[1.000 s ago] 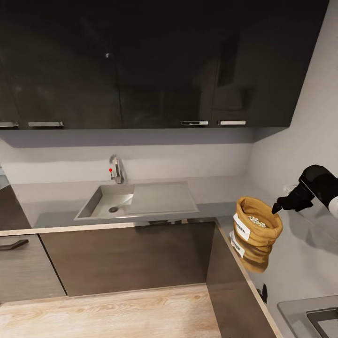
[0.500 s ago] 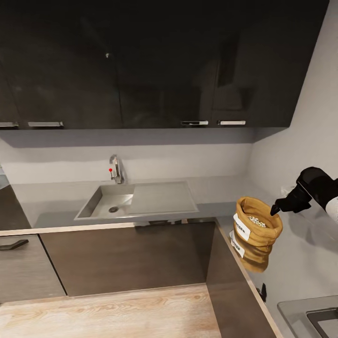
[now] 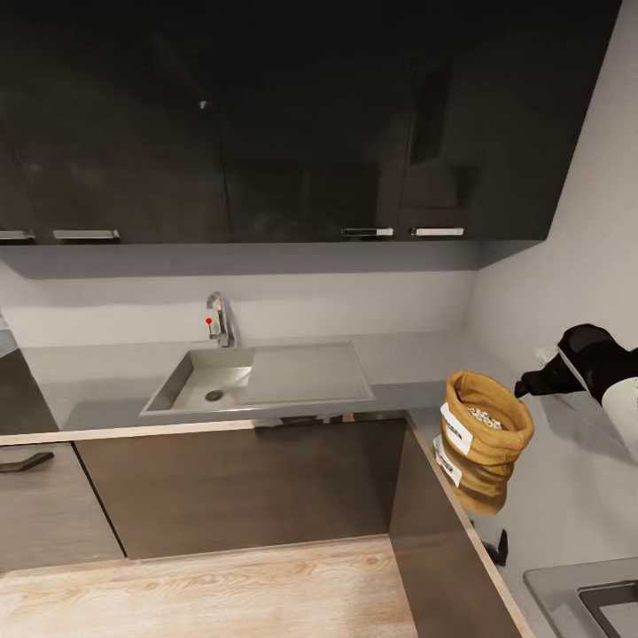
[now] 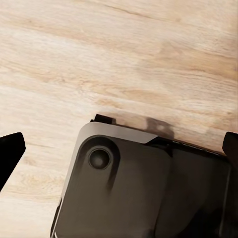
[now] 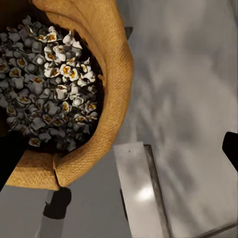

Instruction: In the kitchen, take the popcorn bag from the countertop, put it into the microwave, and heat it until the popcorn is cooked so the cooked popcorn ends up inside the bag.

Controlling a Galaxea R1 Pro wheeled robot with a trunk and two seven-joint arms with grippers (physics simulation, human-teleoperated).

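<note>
While the popcorn bag (image 3: 483, 440) stands upright on the countertop (image 3: 580, 496) near its front corner, we are at the reach-to-grasp step.
Right gripper (image 3: 532, 385) hovers just beside the rim, jaws spread, holding nothing; next we must close on the rim. Left jaws spread over floor. Beyond: sink (image 3: 257, 378).

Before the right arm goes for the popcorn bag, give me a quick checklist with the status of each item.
1. Popcorn bag upright on the countertop: ok.
2. Bag mouth open, popcorn inside: ok.
3. Right gripper close to the bag rim: ok, just beside it, apart from it.
4. Right gripper open for the grasp: ok by the right wrist view, fingers spread at the frame edges.
5. Left gripper out of the way: ok, it faces the wooden floor.
6. Microwave located and its door open: cannot tell.
</note>
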